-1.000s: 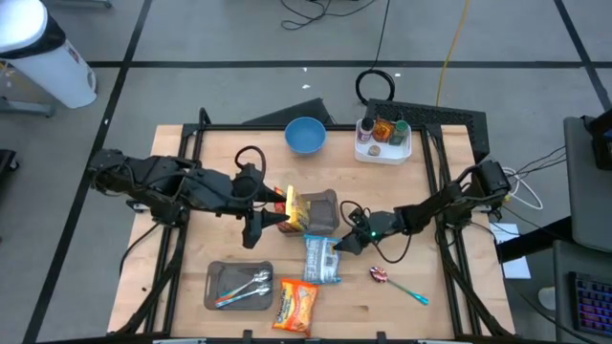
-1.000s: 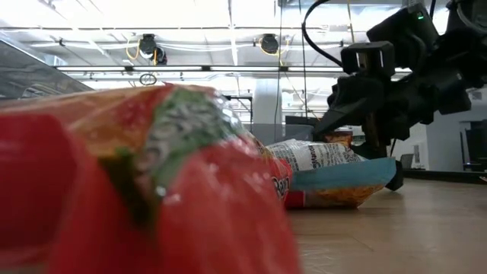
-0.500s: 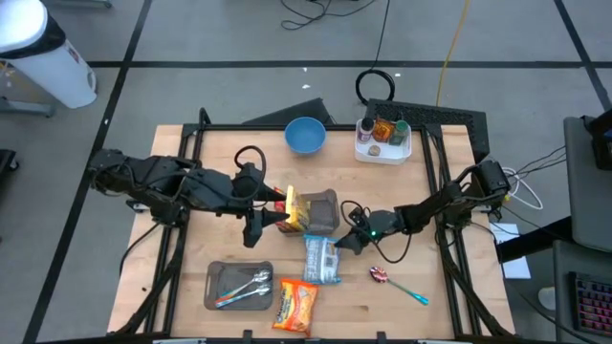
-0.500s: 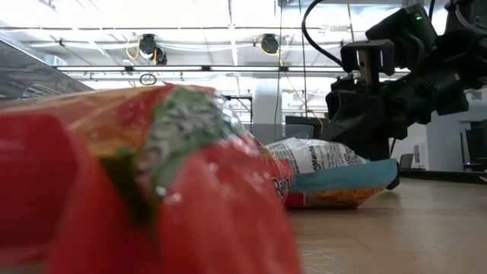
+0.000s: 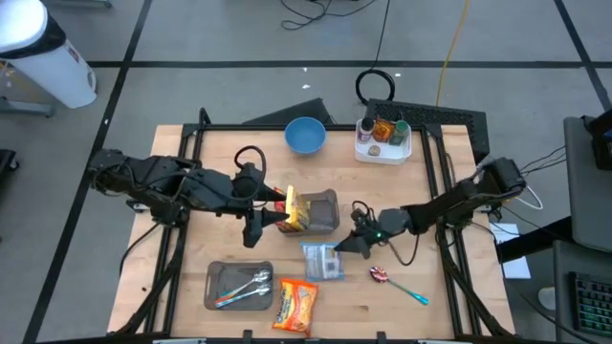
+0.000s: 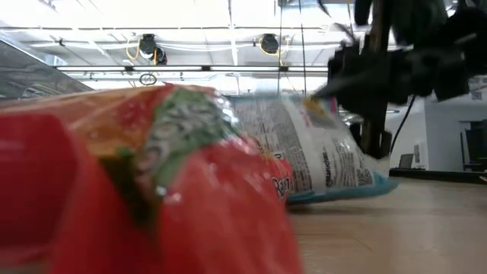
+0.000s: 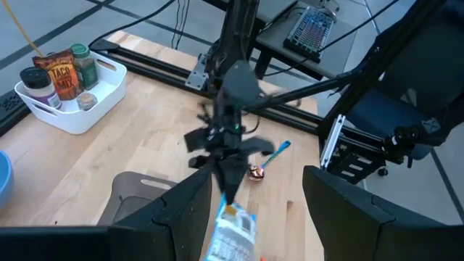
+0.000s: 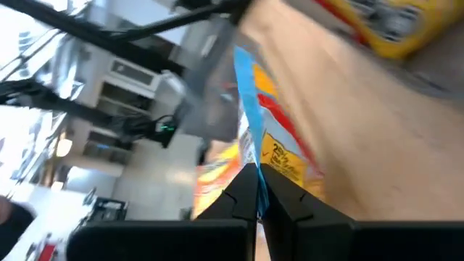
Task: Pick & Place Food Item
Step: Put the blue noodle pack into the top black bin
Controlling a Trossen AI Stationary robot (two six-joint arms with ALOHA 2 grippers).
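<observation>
Right claw [image 5: 342, 247], centre frame, pinched shut on edge of blue-and-white snack bag [image 5: 322, 261], tilting it up off worktop [image 5: 430, 315], probably for carrying. Left claw [image 5: 271, 212], centre-left, part open and empty, high above worktop, yellow packet [image 5: 296, 210] below in grey container [image 5: 320, 211].

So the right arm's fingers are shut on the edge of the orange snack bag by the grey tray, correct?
Not quite. The right gripper has its fingers shut on the edge of the blue-and-white chip bag, as the high view shows. The orange snack bag lies untouched beside the grey tray.
</observation>
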